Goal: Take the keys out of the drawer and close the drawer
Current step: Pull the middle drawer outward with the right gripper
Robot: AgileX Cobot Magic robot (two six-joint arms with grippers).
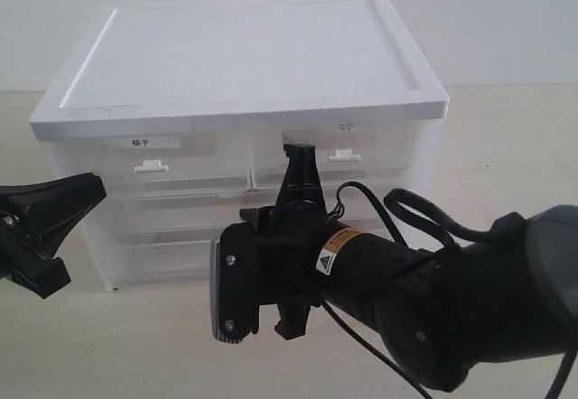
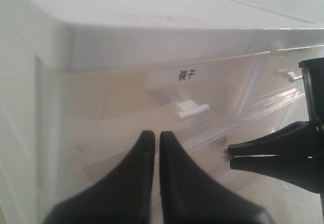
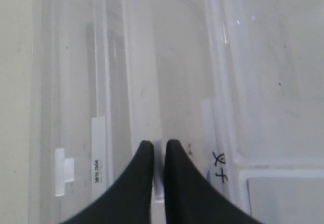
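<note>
Beige tabletop (image 1: 506, 146) carries a white plastic cabinet (image 1: 244, 56) with translucent drawers, all apparently shut. The small bunch of silver keys shows in no view. I take it to lie inside the full-width translucent middle drawer (image 1: 167, 259), whose own pull tab (image 3: 63, 171) sits beside a small label strip (image 3: 98, 148). The right gripper (image 3: 159, 150) is pinched closed on a thin white tab handle (image 3: 158, 188). That handle appears to belong to that same drawer, so a pull should open the right drawer. The grip is only at the fingertips on a slim lip, so it could slip off. The left gripper (image 2: 152, 135) hangs closed and empty, apart from the cabinet's front. With nothing bracing it, the light cabinet may slide forward instead of the drawer opening.
</note>
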